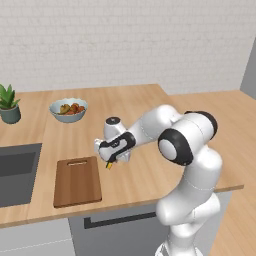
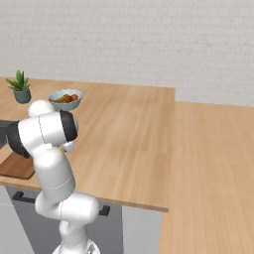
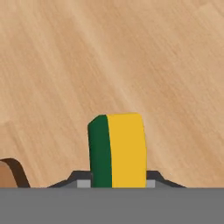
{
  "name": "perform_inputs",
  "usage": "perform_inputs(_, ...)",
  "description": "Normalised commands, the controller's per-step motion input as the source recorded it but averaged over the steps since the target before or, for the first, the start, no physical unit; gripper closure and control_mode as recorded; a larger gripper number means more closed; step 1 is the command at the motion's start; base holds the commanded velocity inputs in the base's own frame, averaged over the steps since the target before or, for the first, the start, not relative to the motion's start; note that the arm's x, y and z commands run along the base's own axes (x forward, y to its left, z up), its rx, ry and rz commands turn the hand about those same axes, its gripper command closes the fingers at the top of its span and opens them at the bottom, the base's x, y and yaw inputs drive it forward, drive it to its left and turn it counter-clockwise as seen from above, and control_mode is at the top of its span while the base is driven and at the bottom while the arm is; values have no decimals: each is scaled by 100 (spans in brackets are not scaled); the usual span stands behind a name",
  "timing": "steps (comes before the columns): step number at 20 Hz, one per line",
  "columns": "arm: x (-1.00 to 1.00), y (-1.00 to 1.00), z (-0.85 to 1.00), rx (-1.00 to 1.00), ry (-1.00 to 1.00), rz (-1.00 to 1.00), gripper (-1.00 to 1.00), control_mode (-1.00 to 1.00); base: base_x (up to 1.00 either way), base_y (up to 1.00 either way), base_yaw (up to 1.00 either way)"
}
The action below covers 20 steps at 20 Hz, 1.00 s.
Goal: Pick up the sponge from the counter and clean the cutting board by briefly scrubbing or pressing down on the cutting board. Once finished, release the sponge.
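Observation:
My gripper (image 3: 115, 181) is shut on the sponge (image 3: 117, 151), whose green face is on the left and yellow foam on the right in the hand view. It hangs over the light-tan counter (image 1: 145, 102). In the left base view the gripper (image 1: 109, 161) is just right of the cutting board's (image 1: 77, 181) handle end, with a bit of the yellow sponge (image 1: 108, 165) showing below it. A corner of the dark board (image 3: 11, 173) shows at the lower left of the hand view. The arm hides most of the board (image 2: 16, 166) in the right base view.
A bowl of fruit (image 1: 68, 109) sits behind the board, and a potted plant (image 1: 9, 105) stands at the far left. A dark sink (image 1: 15, 172) lies left of the board. The counter's front edge runs just below the board.

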Motion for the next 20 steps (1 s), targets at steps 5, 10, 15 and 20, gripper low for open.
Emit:
perform_inputs(5,-21,0,14,0,-1,0,100,-100,0,0,0)
perform_inputs(10,-69,0,69,0,-5,0,100,-100,0,0,0)
perform_inputs(15,-35,16,43,0,-3,2,100,-100,0,0,0)
perform_inputs(20,-1,40,0,0,-3,3,100,-100,0,0,0)
